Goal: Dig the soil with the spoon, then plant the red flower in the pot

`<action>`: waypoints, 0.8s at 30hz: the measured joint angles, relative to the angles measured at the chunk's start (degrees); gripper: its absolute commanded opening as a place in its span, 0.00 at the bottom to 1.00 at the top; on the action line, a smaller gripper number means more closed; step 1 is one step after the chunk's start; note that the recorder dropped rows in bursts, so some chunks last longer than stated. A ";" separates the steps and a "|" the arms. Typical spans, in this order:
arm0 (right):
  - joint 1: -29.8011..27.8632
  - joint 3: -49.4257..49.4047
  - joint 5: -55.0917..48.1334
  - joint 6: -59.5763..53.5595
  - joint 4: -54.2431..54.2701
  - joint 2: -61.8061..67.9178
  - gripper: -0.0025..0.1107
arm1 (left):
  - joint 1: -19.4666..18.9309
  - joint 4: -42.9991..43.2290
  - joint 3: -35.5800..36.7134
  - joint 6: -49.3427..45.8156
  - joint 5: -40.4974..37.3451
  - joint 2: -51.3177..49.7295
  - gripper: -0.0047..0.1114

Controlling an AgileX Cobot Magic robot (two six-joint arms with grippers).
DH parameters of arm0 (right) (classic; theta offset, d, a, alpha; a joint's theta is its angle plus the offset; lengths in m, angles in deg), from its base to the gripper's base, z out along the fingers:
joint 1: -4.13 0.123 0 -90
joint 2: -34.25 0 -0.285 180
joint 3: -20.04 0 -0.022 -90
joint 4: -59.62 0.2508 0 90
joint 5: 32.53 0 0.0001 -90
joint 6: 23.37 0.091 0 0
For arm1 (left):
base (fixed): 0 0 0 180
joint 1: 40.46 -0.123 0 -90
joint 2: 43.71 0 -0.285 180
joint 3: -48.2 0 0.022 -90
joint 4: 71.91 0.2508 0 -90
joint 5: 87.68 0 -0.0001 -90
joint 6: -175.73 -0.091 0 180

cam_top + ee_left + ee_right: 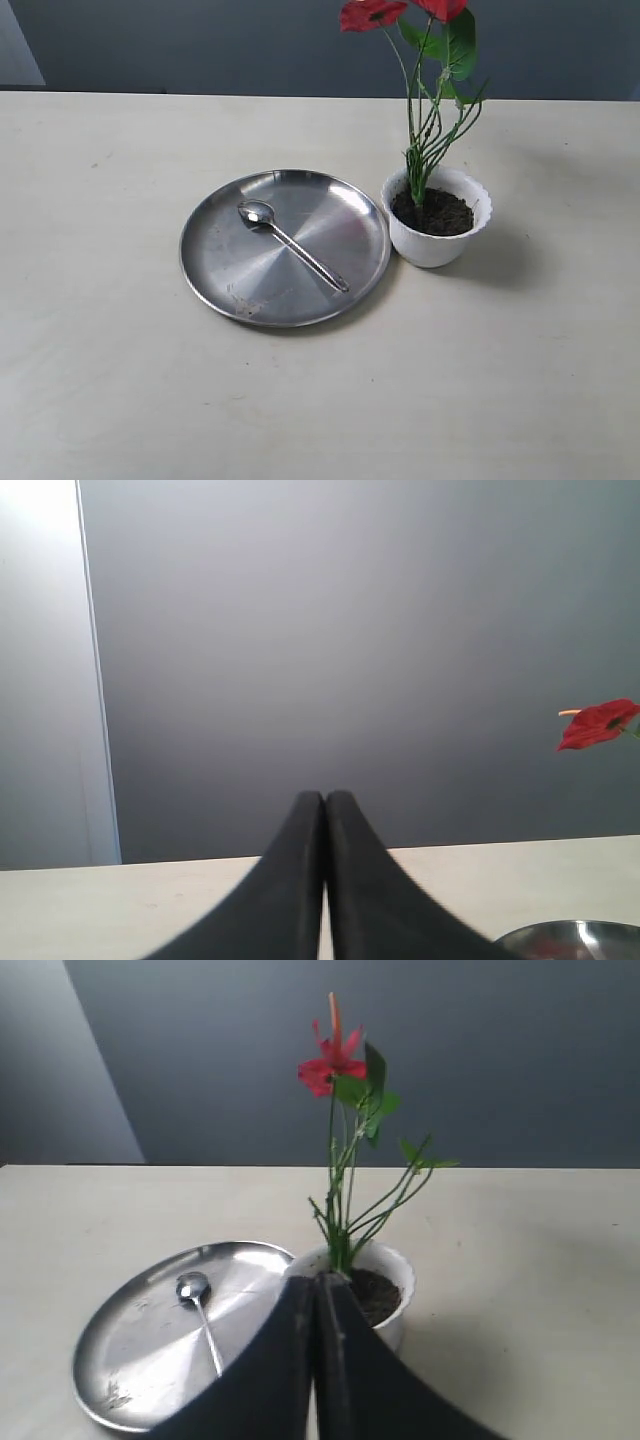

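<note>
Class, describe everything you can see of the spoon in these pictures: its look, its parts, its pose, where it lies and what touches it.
The spoon is small, slim and shiny, silver metal by its look, with a rounded bowl and a long thin handle. It lies flat on the round steel plate, diagonally across its middle, bowl towards the plate's far left, handle end towards its near right edge. Only the plate touches it; no gripper is near. The white pot stands beside the plate, apart from the spoon.

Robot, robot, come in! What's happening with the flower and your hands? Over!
Left gripper shut, empty. Right gripper shut, empty. Red flower upright in soil in pot. Spoon on steel plate. Nothing in the way.
</note>
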 measured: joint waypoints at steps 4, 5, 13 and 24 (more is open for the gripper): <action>-1.74 -0.28 0.19 -1.17 -0.02 -0.14 0.02 | 0.00 0.00 0.00 0.00 0.00 0.00 0.04; -1.87 -0.81 0.35 -1.30 -0.02 -0.14 0.02 | 0.00 0.00 0.00 0.00 0.00 0.00 0.04; -2.01 -10.56 6.56 0.18 -0.98 -4.69 0.02 | 0.00 0.00 0.00 0.00 0.00 0.00 0.04; -2.01 -21.92 15.23 22.77 -21.33 -10.51 0.02 | 0.00 0.00 0.00 0.00 0.00 0.00 0.04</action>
